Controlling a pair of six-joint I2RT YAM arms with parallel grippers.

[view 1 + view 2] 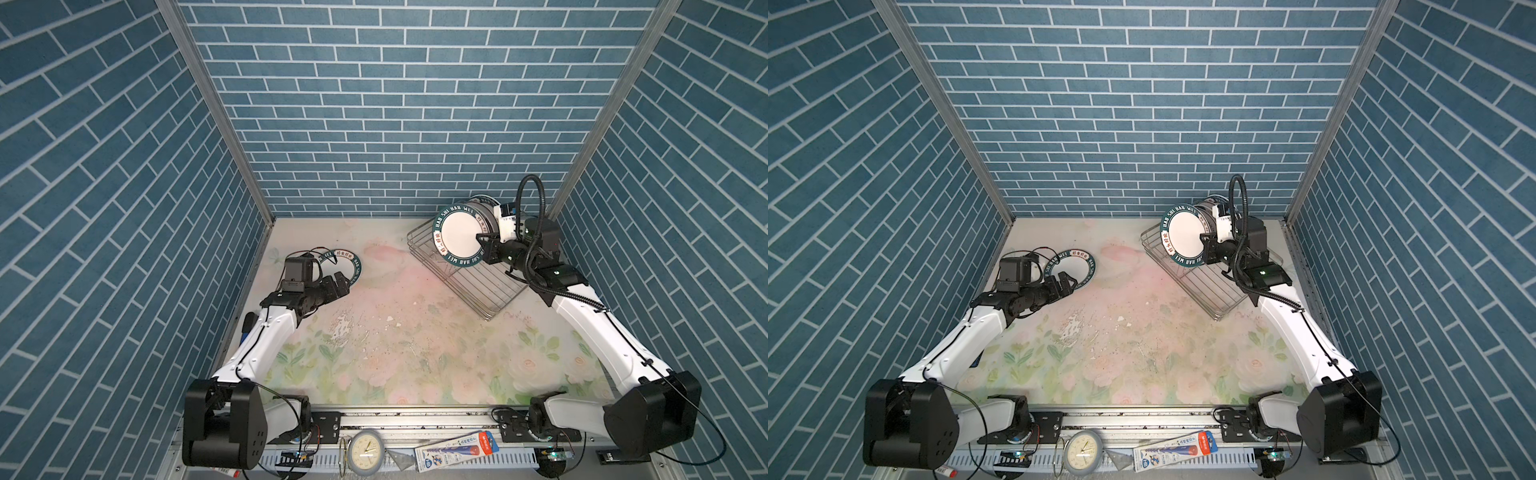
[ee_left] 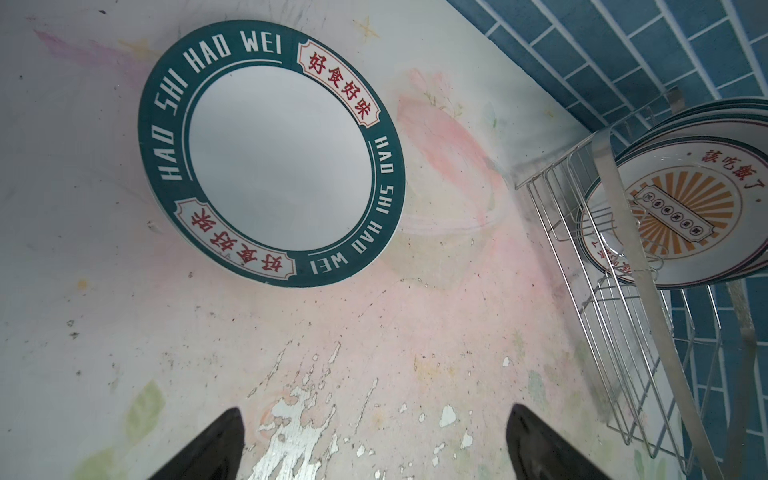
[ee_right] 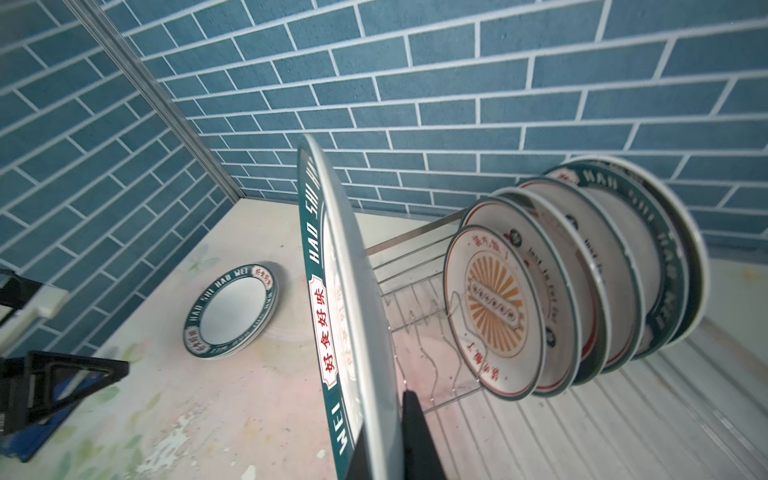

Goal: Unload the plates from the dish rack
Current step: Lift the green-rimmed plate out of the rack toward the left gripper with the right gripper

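Right wrist view: right tool (image 3: 388, 436) clamps a round white ceramic plate with a dark green lettered rim (image 3: 332, 266), upright at the silver wire dish rack (image 3: 415, 237). Left tool (image 2: 376, 415) gapes empty near a matching plate (image 2: 270, 153) lying flat on the floral worktop (image 2: 124, 332).

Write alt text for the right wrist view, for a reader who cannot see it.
The right gripper pinches the rim of a green-rimmed plate, held on edge close to the camera. Beyond it, more plates stand upright in the wire dish rack, and a matching plate lies flat on the floral table.
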